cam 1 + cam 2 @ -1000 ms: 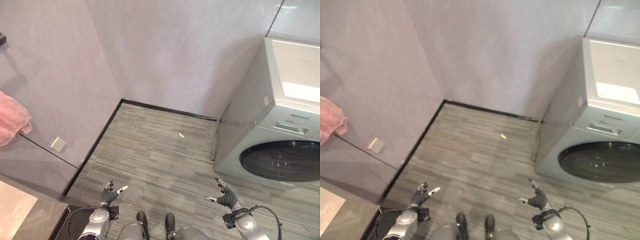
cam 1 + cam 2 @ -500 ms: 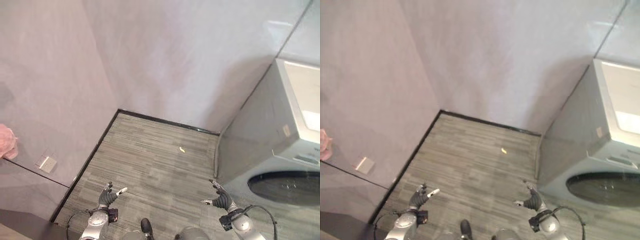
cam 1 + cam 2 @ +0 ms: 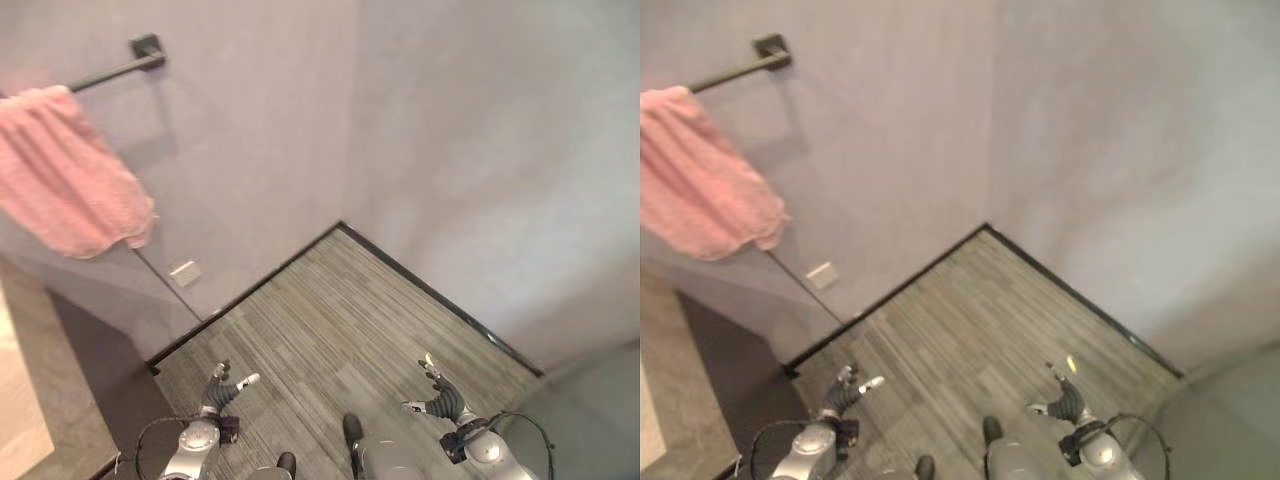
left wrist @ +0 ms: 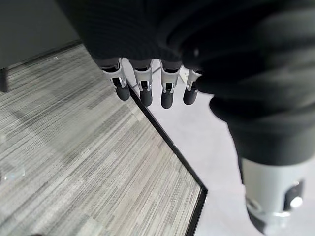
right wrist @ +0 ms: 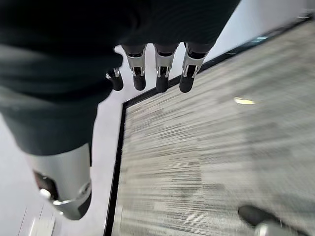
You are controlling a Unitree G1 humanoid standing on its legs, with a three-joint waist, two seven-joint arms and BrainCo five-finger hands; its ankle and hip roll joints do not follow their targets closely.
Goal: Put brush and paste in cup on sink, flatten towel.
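in the left eye view i see the crumpled pink terry towel [image 3: 70,170] bunched on the black wall-mounted towel bar [image 3: 115,68] at upper left, the grey stone counter edge [image 3: 45,400] at lower left, and my left hand [image 3: 222,385] and right hand [image 3: 438,395] low over the grey striped plank floor [image 3: 340,320]. the right eye view agrees. the left wrist view shows relaxed fingers [image 4: 142,91] holding nothing; the right wrist view likewise. i can't spot brush, paste or cup, so i risk reaching blind or clipping the counter.

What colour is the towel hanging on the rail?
Pink; the towel shows best in the left eye view.
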